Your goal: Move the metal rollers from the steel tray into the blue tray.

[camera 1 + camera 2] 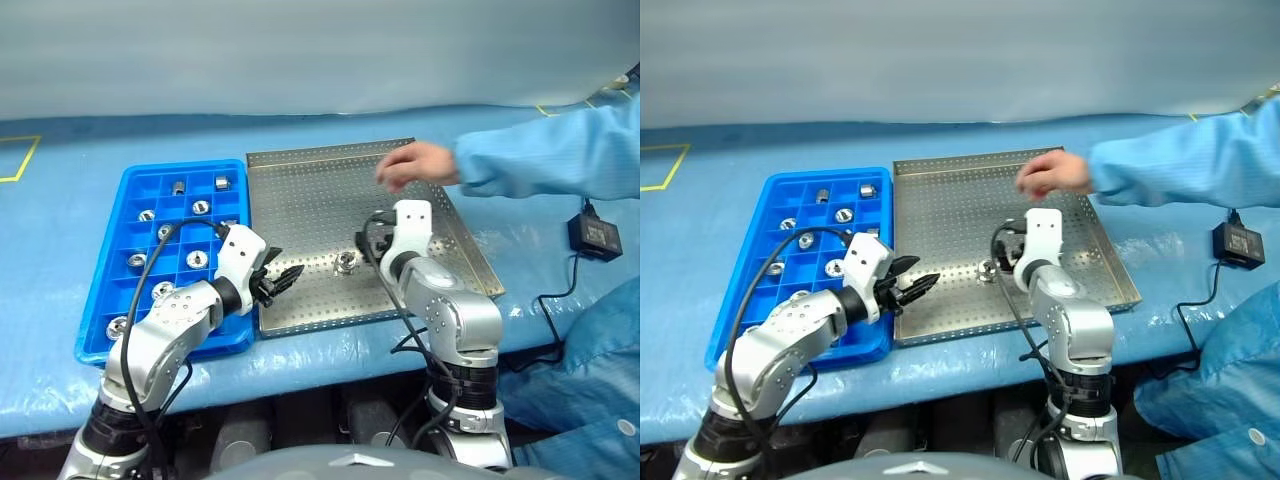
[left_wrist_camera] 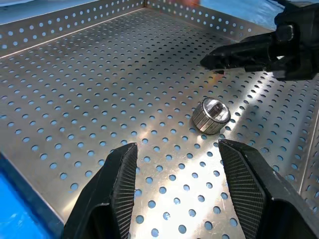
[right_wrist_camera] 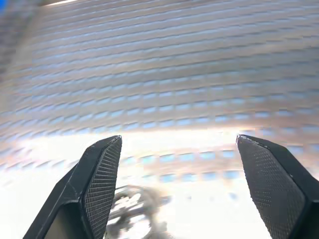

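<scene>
Rollers first: one metal roller point(image 2: 211, 115) lies alone on the perforated floor of the steel tray point(image 1: 300, 190), toward the near half and between my two claws. It sits tipped, its open end turned up and partly toward my left wrist camera, so its short axis leans rather than standing straight or lying flat; the ribbed side wall faces my left fingers. I count no other piece in the steel tray. Beside it, touching along the long edge on my left, is the blue tray point(image 1: 100, 300), and in its square compartments I count about nine rollers point(image 1: 197, 259), one per cell, most standing with the hole upward, two at the far end lying on their sides; my left arm covers some cells, so the count may run short. My left claw point(image 1: 285, 278) hangs over the near left corner of the steel tray, fingers spread and holding nothing, pointed toward the lone roller. My right claw point(image 1: 368, 250) is low over the tray just beside that roller, fingers spread wide, nothing between them. A person's hand point(image 1: 415, 165) in a light blue sleeve reaches over the far right part of the steel tray.
</scene>
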`<action>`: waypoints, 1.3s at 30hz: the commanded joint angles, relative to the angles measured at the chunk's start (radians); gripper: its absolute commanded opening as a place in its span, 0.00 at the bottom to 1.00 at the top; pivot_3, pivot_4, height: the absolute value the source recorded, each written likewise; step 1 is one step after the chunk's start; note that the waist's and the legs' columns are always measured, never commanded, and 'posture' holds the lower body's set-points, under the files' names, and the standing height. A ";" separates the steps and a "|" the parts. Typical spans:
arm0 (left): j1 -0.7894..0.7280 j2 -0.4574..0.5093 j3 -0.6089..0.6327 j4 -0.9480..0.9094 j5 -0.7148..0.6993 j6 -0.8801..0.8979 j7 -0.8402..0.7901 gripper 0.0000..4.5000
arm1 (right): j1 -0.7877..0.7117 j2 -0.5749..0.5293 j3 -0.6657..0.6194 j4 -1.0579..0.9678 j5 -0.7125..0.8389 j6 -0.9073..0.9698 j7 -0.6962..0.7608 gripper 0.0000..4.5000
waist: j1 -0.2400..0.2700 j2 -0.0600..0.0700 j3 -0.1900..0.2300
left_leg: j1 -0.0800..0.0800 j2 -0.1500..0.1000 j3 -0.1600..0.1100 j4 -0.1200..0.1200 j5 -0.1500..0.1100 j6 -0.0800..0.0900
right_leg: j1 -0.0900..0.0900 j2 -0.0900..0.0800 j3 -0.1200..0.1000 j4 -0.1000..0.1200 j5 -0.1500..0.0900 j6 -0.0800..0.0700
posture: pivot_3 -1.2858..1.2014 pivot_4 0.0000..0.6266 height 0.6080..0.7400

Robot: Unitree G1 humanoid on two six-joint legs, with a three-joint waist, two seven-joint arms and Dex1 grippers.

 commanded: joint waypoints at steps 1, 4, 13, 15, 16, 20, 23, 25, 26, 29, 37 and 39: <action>-0.001 0.003 0.019 -0.056 -0.003 -0.001 0.004 0.63 | 0.021 -0.033 0.072 -0.062 0.038 0.045 0.055 0.86 | 0.006 0.000 0.000 | 0.000 0.000 0.000 0.000 0.000 0.000 | 0.000 0.000 0.000 0.000 0.000 0.000 | 0.52 0.24 1.00; 0.001 0.001 0.016 -0.059 -0.002 0.000 0.007 0.63 | 0.031 -0.050 0.090 -0.049 0.037 0.051 0.055 0.86 | 0.017 0.000 0.000 | 0.000 0.000 0.000 0.000 0.000 0.000 | 0.000 0.000 0.000 0.000 0.000 0.000 | 0.52 0.24 1.00; 0.006 0.007 0.018 -0.061 -0.004 0.003 0.010 0.63 | 0.037 -0.073 0.103 0.017 0.008 0.018 0.031 0.86 | 0.021 -0.001 0.000 | 0.001 0.000 0.001 0.002 0.000 0.001 | 0.001 0.000 0.000 0.000 -0.002 0.002 | 0.52 0.24 1.00; 0.007 0.008 0.019 -0.060 -0.004 0.003 0.009 0.63 | 0.034 -0.071 0.103 0.033 0.003 0.002 0.029 0.86 | 0.022 -0.001 0.000 | 0.001 0.000 0.001 0.003 0.000 0.001 | 0.001 0.000 0.000 0.000 -0.002 0.002 | 0.52 0.24 1.00; 0.007 0.009 0.019 -0.060 -0.004 0.003 0.010 0.63 | 0.033 -0.070 0.102 0.040 0.000 -0.007 0.028 0.86 | 0.022 -0.001 -0.001 | 0.001 0.000 0.001 0.003 0.001 0.001 | 0.002 0.000 0.000 0.000 -0.002 0.002 | 0.52 0.24 1.00; 0.011 0.011 0.022 -0.061 -0.004 0.000 0.010 0.63 | 0.031 -0.065 0.105 0.056 -0.008 -0.024 0.025 0.65 | 0.022 -0.001 -0.001 | 0.001 0.000 0.001 0.004 0.001 0.001 | 0.002 0.000 0.000 0.000 -0.002 0.001 | 0.52 0.24 1.00; 0.018 0.016 0.028 -0.064 -0.004 -0.002 0.009 0.63 | 0.030 -0.068 0.114 0.059 -0.017 -0.027 0.018 0.43 | 0.022 -0.001 -0.001 | 0.001 0.000 0.001 0.004 0.001 0.001 | 0.002 0.000 0.001 0.000 -0.002 0.001 | 0.52 0.24 1.00; 0.026 0.019 0.038 -0.066 -0.004 -0.004 0.011 0.63 | 0.030 -0.064 0.110 0.059 -0.019 -0.033 0.018 0.36 | 0.021 -0.001 -0.001 | 0.001 0.000 0.001 0.004 0.001 0.001 | 0.002 0.000 0.001 0.000 -0.002 0.001 | 0.52 0.24 1.00; 0.030 0.021 0.042 -0.068 -0.005 -0.004 0.012 0.63 | 0.031 -0.062 0.107 0.057 -0.019 -0.036 0.018 0.36 | 0.021 -0.001 -0.001 | 0.001 0.000 0.001 0.004 0.001 0.001 | 0.002 0.000 0.001 0.000 -0.002 0.001 | 0.52 0.24 1.00; 0.038 0.028 0.054 -0.072 -0.009 -0.004 0.007 0.63 | 0.030 -0.052 0.097 0.050 -0.018 -0.038 0.014 0.23 | 0.022 -0.001 -0.001 | 0.001 0.000 0.001 0.004 0.001 0.001 | 0.002 0.000 0.000 0.000 -0.002 0.001 | 0.52 0.24 1.00; 0.043 0.056 0.087 -0.083 -0.016 0.010 -0.001 0.63 | 0.033 -0.027 0.096 0.045 -0.013 -0.051 0.017 0.19 | 0.022 -0.001 -0.001 | 0.000 0.000 0.001 0.004 0.001 0.001 | 0.001 0.000 0.001 0.000 -0.002 0.001 | 0.52 0.24 1.00; 0.045 0.062 0.095 -0.092 -0.016 0.018 -0.001 0.63 | 0.041 -0.026 0.100 0.055 -0.013 -0.064 0.024 0.18 | 0.022 -0.001 -0.001 | 0.000 0.000 0.001 0.004 0.001 0.001 | 0.001 0.000 0.001 0.000 -0.002 0.001 | 0.52 0.24 1.00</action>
